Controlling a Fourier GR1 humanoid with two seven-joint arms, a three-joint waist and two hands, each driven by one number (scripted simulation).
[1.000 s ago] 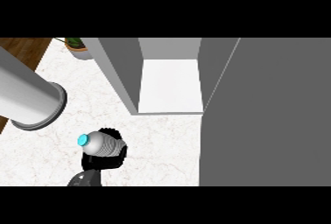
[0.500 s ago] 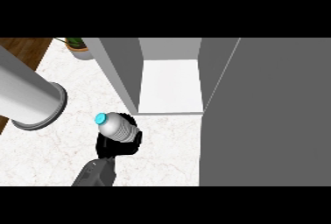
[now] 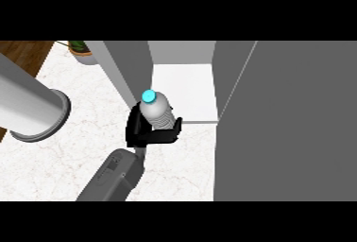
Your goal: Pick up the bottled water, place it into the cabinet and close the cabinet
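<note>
Bottled water (image 3: 156, 109) is clamped in your left hand (image 3: 150, 134), fingers curled round its body, over the desk (image 3: 55, 160) at the mouth of the cabinet (image 3: 129, 71). Its long axis is upright, cap up, before the shelf (image 3: 188, 94), which lies just ahead and slightly right; push straight in.

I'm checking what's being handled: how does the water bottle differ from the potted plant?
The water bottle sits in the left hand before the open cabinet; the potted plant stands alone on the counter. The bottle is pale grey with a blue cap; the plant is green.
</note>
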